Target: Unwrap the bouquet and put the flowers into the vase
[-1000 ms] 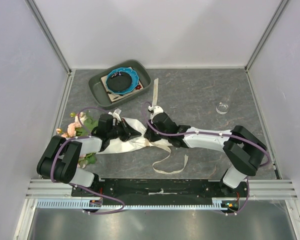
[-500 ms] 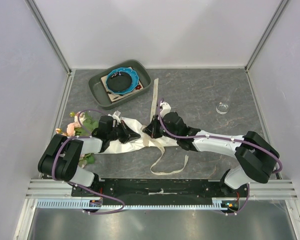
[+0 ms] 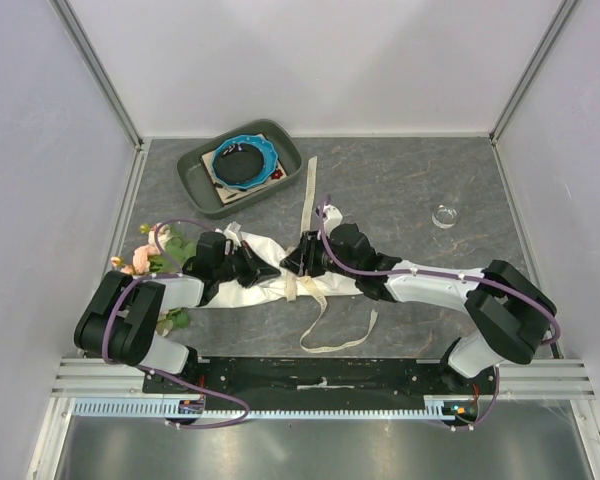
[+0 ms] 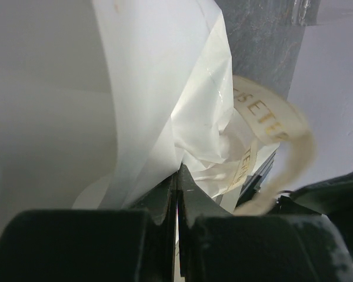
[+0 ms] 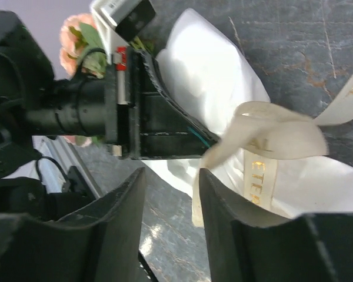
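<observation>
The bouquet [image 3: 280, 285] lies on its side on the table. Its pink roses [image 3: 140, 262] point left and its cream paper cone [image 4: 159, 88] points right. My left gripper [image 3: 263, 270] is shut on a fold of the paper [image 5: 212, 76], jaws pressed together [image 4: 177, 179]. The cream ribbon [image 3: 308, 205] hangs loose around the cone, with a loop [image 5: 270, 138] at my right gripper [image 5: 172, 176]. That gripper [image 3: 300, 262] is open, the ribbon still between its fingers. The small clear vase [image 3: 443, 215] stands far right.
A grey tray [image 3: 195, 170] holding a blue dish [image 3: 242, 160] sits at the back left. A long ribbon tail [image 3: 335, 338] curls on the table near the front edge. Side walls close in on both sides.
My right gripper has drawn away from the cone a little and opened, letting go of the ribbon. The ribbon loops have shifted. The left gripper stays shut on the paper.
</observation>
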You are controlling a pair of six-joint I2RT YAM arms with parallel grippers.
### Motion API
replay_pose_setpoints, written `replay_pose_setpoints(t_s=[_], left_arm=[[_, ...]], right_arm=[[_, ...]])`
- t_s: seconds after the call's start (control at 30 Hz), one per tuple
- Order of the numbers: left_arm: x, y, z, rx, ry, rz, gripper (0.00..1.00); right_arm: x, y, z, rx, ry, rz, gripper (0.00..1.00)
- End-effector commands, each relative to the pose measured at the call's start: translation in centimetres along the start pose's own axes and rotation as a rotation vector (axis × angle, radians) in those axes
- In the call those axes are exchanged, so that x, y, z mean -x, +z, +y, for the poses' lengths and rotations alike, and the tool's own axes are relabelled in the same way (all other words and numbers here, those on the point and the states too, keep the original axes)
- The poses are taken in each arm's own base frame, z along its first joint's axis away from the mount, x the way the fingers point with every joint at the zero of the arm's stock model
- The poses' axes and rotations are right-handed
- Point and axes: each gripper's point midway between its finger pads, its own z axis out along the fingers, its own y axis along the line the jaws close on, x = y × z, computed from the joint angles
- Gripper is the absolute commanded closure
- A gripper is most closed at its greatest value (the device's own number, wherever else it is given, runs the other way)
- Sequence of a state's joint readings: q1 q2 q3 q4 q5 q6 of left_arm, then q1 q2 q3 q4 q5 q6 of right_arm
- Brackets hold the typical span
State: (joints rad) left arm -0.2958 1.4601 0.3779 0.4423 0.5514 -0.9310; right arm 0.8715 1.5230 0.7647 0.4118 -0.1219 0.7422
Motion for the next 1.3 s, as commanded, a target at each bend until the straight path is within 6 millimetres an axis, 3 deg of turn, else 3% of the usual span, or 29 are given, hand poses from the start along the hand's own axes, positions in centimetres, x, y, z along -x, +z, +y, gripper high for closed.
replay_pose_setpoints(t_s=[0.0,0.2,0.5,0.63,0.8,1.0,1.07,1.13,1.27], left_arm=[[0.2,-0.4,0.4,0.019,0.008,-0.021,0.98],[0.2,-0.3,0.6,0.023,0.007,-0.018,0.98],[0.2,-0.5,0.4,0.018,0.010,-0.023,0.98],[0.0,-0.2,0.8,0.025,0.004,-0.013,0.98],[0.0,-0.2,0.9,0.027,-0.001,-0.012,0.98],[0.0,-0.3,0.9,0.032,-0.006,-0.015,0.98],[0.0,-0.3,0.9,0.034,-0.003,-0.017,0.98],[0.0,-0.2,1.0,0.038,-0.003,-0.013,0.98],[-0.1,-0.2,1.5,0.052,-0.003,-0.014,0.98]], right_arm=[[-1.0,0.4,-0.5,-0.033,-0.050,0.057,0.48],[-1.7,1.0,-0.6,-0.022,-0.041,0.071,0.46],[-3.1,0.6,-3.0,-0.145,-0.053,0.078,0.43],[-3.8,1.5,-2.5,-0.091,-0.022,0.088,0.44],[-4.4,2.8,-1.6,-0.036,0.000,0.108,0.56],[-3.3,2.9,-1.3,-0.045,-0.031,0.088,0.74],[-3.1,2.8,-1.1,-0.040,-0.046,0.088,0.87],[-2.0,2.4,0.0,-0.027,-0.062,0.078,1.00],[2.4,0.1,4.4,0.057,-0.100,-0.013,1.00]])
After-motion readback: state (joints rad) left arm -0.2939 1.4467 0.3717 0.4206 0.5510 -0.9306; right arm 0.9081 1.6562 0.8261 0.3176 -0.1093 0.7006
